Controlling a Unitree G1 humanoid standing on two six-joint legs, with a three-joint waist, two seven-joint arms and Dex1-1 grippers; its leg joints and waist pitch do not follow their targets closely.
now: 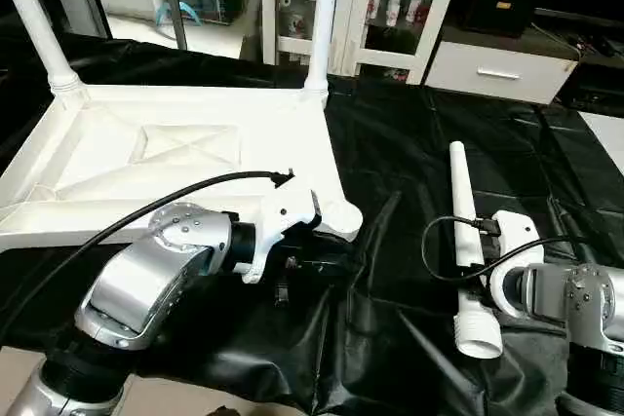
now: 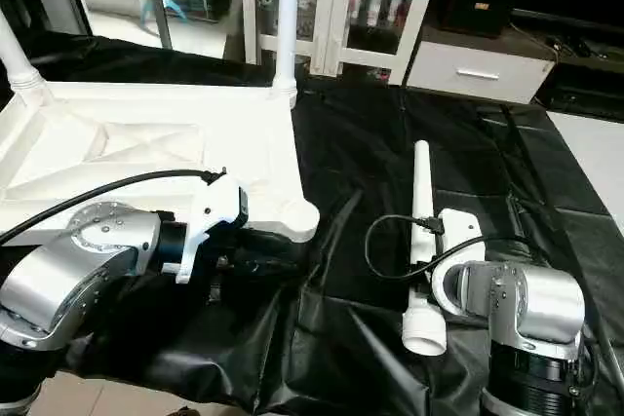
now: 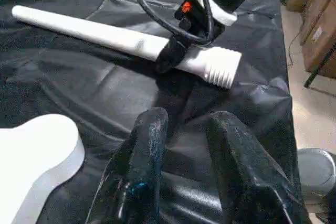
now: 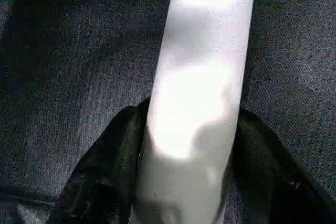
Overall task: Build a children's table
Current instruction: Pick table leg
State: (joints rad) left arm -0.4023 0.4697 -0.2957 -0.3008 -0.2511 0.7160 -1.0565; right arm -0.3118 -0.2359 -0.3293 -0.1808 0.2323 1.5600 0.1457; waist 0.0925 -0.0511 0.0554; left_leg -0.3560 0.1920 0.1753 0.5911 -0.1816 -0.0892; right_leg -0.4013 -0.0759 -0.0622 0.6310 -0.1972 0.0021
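The white table top [image 1: 195, 143] lies underside up on the black cover. Two white legs [image 1: 39, 36] [image 1: 322, 17] stand upright in its far corner sockets. Its near right corner socket [image 1: 341, 216] has nothing in it. My left gripper [image 3: 186, 121] hovers low beside that corner, open, with only black cover between its fingers [image 3: 149, 129]. A third leg [image 1: 463, 211] lies flat on the cover to the right, ribbed end toward me. My right gripper [image 4: 189, 116] is shut on this leg [image 4: 205, 51] near the ribbed end, one black finger [image 4: 113, 150] pressed against each side.
Wrinkled black plastic sheeting [image 1: 390, 143] covers the work table. White glass-door cabinets [image 1: 390, 7] and a low drawer unit [image 1: 497, 70] stand behind it. Black cables [image 1: 439, 241] loop over both wrists. Cardboard boxes [image 3: 315, 30] stand on the floor beyond the table's edge.
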